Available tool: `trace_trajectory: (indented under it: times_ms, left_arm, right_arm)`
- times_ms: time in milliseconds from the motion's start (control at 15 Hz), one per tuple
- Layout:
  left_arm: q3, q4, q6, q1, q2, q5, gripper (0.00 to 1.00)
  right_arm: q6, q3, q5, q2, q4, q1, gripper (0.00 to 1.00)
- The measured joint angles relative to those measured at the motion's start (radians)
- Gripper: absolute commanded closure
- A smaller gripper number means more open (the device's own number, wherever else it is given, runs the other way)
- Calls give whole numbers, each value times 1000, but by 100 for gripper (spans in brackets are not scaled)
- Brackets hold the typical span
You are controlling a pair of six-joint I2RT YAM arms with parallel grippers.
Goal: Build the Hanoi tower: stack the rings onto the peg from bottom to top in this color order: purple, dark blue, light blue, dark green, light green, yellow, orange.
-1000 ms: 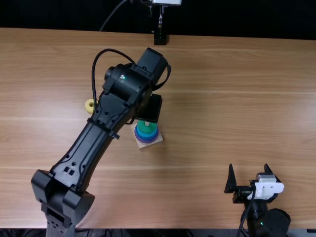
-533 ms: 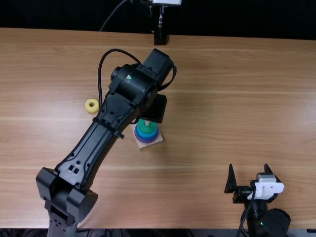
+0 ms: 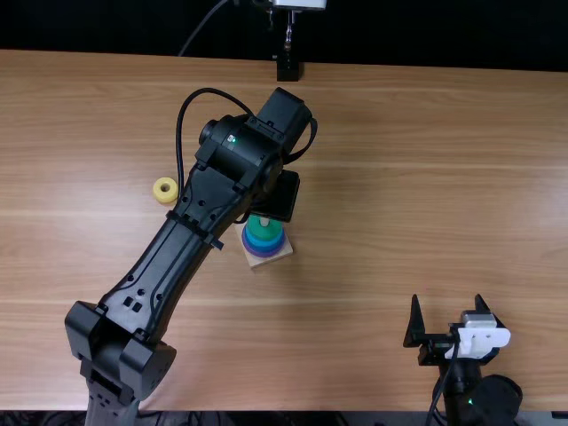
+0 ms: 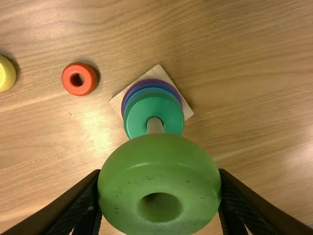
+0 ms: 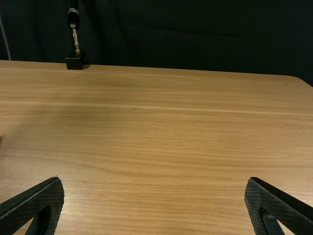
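Since the earlier frame the left arm has shifted slightly right in the top view, baring more of the yellow ring left of centre. The left end effector, near the centre, is clamped on the light green ring, seemingly above the peg. Just below centre, the base carries purple, blue and dark green rings. The orange ring lies between the yellow ring and base. At lower right, the right end effector is spread wide
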State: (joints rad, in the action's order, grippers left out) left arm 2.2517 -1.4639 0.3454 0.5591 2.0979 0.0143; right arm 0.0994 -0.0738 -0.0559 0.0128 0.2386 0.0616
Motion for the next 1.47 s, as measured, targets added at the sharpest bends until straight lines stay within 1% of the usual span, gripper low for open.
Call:
trace_trajectory:
  times_ms: [67,133,200,267,600,800,933,1133,1467]
  left_arm:
    - [0,0,0,0,0,0,45]
    - [0,-1,0,0,0,0,32]
    - [0,-1,0,0,0,0,18]
    - [0,-6,0,0,0,0,1]
    - [-1,-32,0,0,0,0,0]
    - [0,11,0,-4,0,0,0]
    - [-1,50,0,-21,0,-2,0]
    - [0,74,-1,-100,0,-2,0]
    - [0,75,-6,-265,0,-3,0]
  right_arm:
    - [0,0,0,0,0,0,0]
    - [0,0,0,0,0,0,0]
    - [0,0,0,0,0,0,0]
    - [0,0,0,0,0,0,0]
    - [0,0,0,0,0,0,0]
    - [0,0,0,0,0,0,0]
    - [0,0,0,0,0,0,0]
    - [0,0,0,0,0,0,0]
    - [0,0,0,0,0,0,0]
